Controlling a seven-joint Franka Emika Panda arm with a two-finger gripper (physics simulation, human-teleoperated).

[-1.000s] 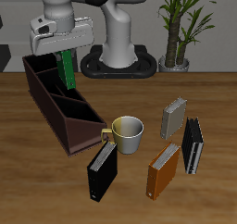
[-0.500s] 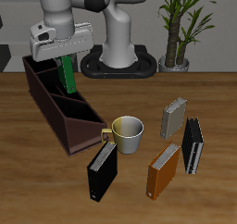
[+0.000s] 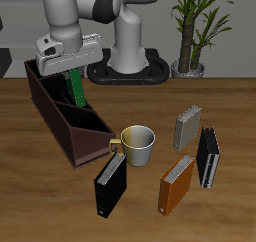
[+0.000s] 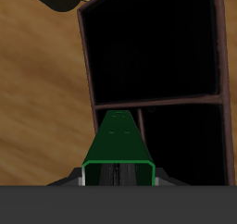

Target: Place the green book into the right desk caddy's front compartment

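Note:
My gripper is shut on the green book and holds it upright, slightly tilted, over the right desk caddy, a long dark-brown open box with dividers. The book's lower end dips to about rim level over the caddy's back half, near a divider. In the wrist view the green book sticks out from the gripper toward a divider between two dark compartments. I cannot tell whether the book touches the caddy.
A cream mug stands against the caddy's front end. A black book, an orange-brown book, a grey book and a striped book stand nearer the front. A potted plant stands at the back.
The gripper has moved down and tilted with the green book in it. The book's lower end now sits lower, at the caddy's rim.

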